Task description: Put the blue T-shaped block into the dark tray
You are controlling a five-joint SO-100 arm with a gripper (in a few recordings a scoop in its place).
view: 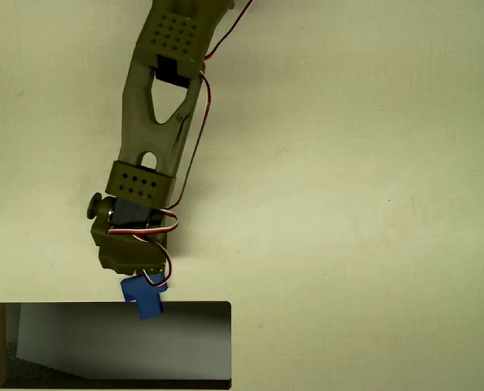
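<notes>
Overhead view: hand clamped on blue T-shaped block, over dark tray rim.

This looks like a robotics test bench or lab setup rather than a home or shop. In the overhead view a plain, pale, matte tabletop covers the whole scene, lit evenly. On it works an olive-green arm with perforated plastic shells that look printed, and loose red, white and black wires run along it. At the near left edge lies a glossy dark tray.
</notes>
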